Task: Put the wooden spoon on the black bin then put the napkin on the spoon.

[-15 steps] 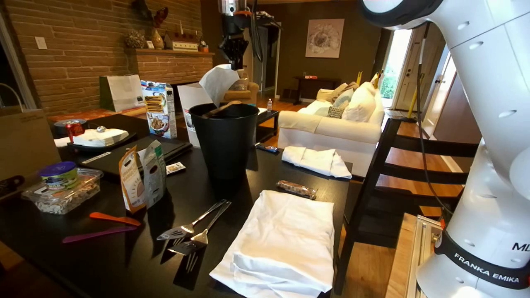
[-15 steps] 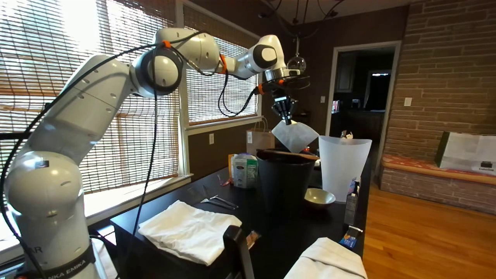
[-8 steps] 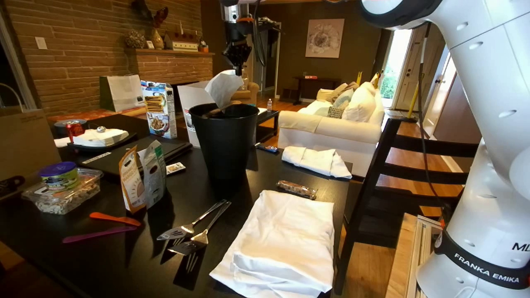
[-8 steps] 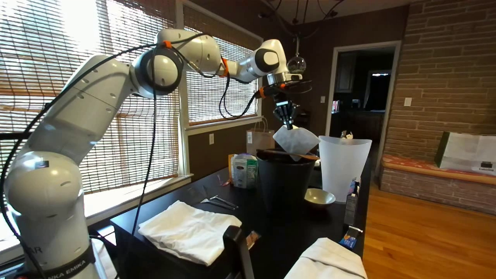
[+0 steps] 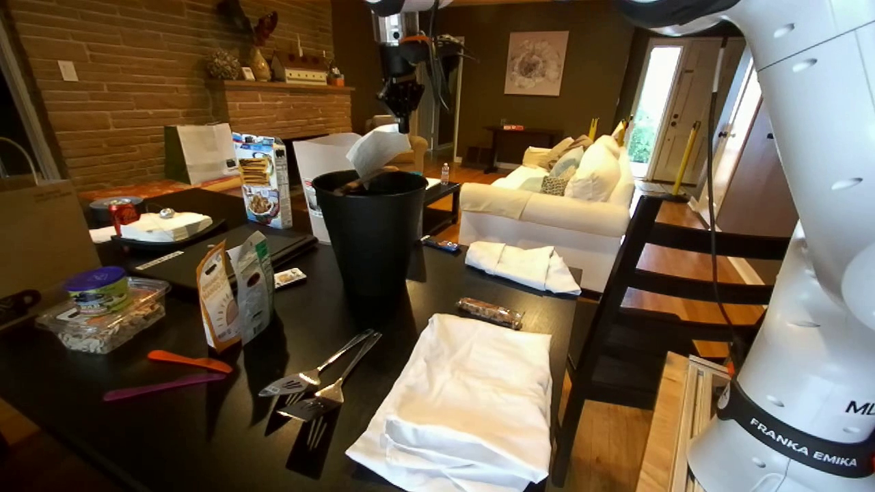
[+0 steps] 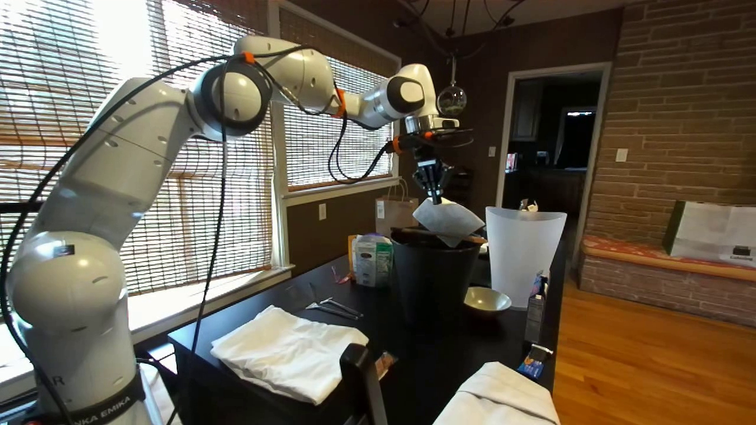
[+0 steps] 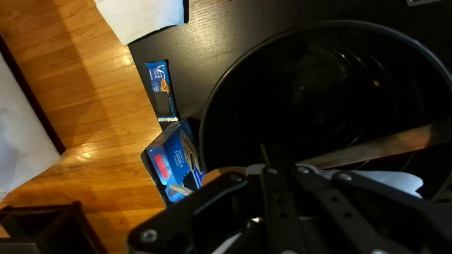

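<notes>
The gripper point(image 6: 436, 200) is clamped on the top edge of the napkin point(image 6: 449, 220), which hangs over the mouth of the bin point(image 6: 436, 283), just above the spoon point(image 7: 374, 149) or against it; whether the low corner touches the wood, I cannot tell. The spoon lies across the mouth, roughly left to right in both exterior views, so the first half of the task looks done, and laying the napkin down seems the step in hand. To do it well, I would bring the gripper straight down over the middle of the spoon until the napkin folds onto it, falling evenly to the near and far sides, then part the jaws slowly and rise straight up. Pressing hard could roll the spoon or tip it in, and a lopsided drape would probably slide inside, since the napkin looks narrower than the mouth. The napkin is white, thin and lightly creased, pinched to a peak with pointed corners. The spoon is brown and slim, partly hidden by the gripper in the wrist view and running out to the right there. The bin is tall, round and black, tapering to its base.
</notes>
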Available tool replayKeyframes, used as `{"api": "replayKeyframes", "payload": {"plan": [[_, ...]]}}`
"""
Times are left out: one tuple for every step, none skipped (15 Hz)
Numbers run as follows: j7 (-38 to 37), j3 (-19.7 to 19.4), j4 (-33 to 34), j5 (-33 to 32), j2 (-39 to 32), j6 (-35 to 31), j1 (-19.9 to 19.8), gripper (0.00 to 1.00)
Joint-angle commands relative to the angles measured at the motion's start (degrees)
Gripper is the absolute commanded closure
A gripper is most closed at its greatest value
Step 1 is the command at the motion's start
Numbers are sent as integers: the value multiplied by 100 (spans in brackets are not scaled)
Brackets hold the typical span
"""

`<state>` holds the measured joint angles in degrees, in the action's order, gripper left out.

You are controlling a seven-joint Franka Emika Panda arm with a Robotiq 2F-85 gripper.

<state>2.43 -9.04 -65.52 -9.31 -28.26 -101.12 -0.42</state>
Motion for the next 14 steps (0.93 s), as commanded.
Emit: {"api": "replayKeyframes", "payload": {"plan": [[81, 21, -654, -36, 424, -48, 42, 100], [65, 20, -737, -36, 471, -31, 47, 100], [76, 30, -835, -15, 533, 1, 46, 100], [61, 33, -906, -6, 572, 38, 51, 100], [52, 35, -982, -5, 616, 73, 58, 100], [45, 36, -1066, 3, 664, 101, 62, 100], [52, 40, -1142, 15, 704, 111, 62, 100], [43, 40, -1210, 17, 744, 138, 70, 100], [7, 216, -1249, -49, 785, 187, -57, 100], [2, 234, -1297, -42, 810, 204, -64, 100], [-7, 260, -1349, -35, 833, 225, -72, 100], [-11, 281, -1389, -36, 857, 245, -78, 100], [-20, 302, -1416, -28, 872, 268, -84, 100], [-30, 320, -1431, -12, 874, 283, -91, 100]]}}
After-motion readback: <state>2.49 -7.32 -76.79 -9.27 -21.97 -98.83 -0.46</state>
